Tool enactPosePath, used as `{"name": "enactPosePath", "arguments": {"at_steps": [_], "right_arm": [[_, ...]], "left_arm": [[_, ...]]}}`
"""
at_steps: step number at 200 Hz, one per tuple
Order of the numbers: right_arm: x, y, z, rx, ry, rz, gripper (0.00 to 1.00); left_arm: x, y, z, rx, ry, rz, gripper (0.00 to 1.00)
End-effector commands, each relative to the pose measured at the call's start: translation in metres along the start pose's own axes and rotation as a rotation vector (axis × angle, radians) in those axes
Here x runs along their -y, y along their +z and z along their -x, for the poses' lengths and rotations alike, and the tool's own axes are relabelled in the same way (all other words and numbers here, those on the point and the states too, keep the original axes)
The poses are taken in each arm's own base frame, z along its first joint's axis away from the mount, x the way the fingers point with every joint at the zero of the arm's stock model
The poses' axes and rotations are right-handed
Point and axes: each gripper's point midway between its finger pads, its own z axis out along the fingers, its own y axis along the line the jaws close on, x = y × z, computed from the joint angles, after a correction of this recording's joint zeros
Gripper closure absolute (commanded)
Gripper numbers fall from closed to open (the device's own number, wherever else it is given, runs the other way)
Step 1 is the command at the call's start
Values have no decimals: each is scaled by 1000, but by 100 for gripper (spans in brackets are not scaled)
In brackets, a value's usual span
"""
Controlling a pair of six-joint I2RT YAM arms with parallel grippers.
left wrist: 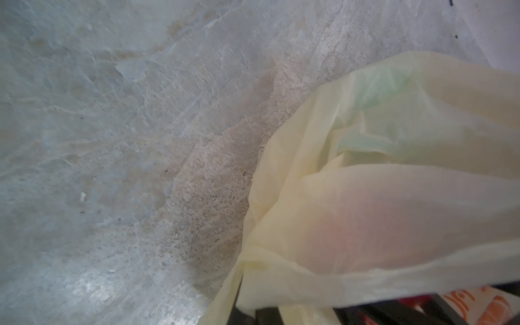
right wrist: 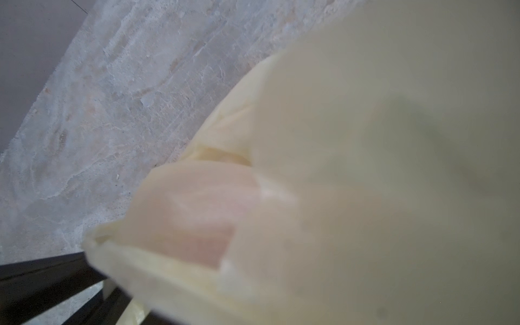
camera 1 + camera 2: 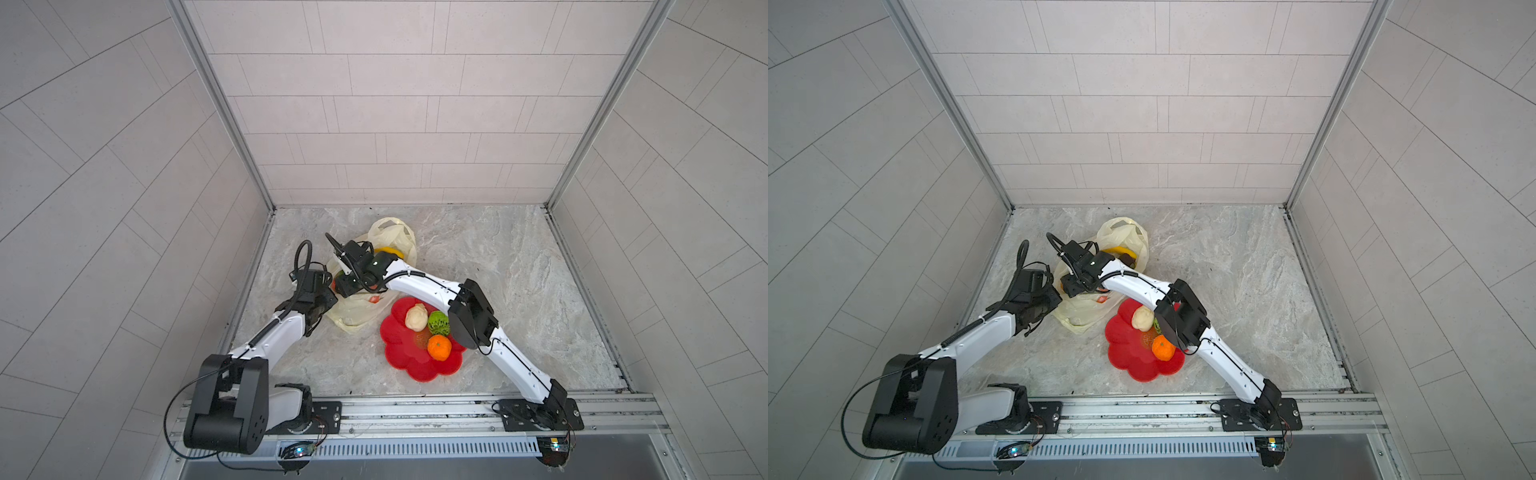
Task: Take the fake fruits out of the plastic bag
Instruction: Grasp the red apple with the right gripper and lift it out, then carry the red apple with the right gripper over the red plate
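The pale-yellow plastic bag (image 3: 357, 311) (image 3: 1079, 312) lies crumpled left of centre in both top views. At its left edge, my left gripper (image 3: 328, 298) (image 3: 1050, 301) is shut on the film, which bunches at the jaws in the left wrist view (image 1: 394, 197). My right gripper (image 3: 347, 286) (image 3: 1071, 286) reaches across into the bag mouth. Film (image 2: 365, 140) covers its fingers, so I cannot see how its jaws stand. A yellow banana (image 3: 388, 250) (image 3: 1121, 250) shows at the bag's far side. A reddish fruit (image 1: 351, 225) (image 2: 197, 219) and a green one (image 1: 374, 87) glow through the film.
A red flower-shaped plate (image 3: 399, 353) (image 3: 1125, 353) sits right of the bag under my right forearm. It holds a cream fruit (image 3: 416, 318) (image 3: 1142, 320), a green netted fruit (image 3: 438, 323) and an orange (image 3: 439, 347) (image 3: 1163, 348). Walls close in on three sides.
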Motion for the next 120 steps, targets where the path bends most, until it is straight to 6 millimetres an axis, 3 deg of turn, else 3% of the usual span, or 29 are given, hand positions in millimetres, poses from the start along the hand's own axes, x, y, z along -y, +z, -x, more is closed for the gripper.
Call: {"name": "enactPosePath", "arguments": {"at_steps": [1,56,120], "right_arm": [[-8,-42,29,83,-17,21,43],[-2,-68,23,126,-8,16,43],[15,-105,-6,123,-31,-32,43]], "left_arm": [[-8,-2,-1,7,-5,30,100],[-9,-2,0,7,-3,32,100],[-10,-3,0,9,-2,38,100]]}}
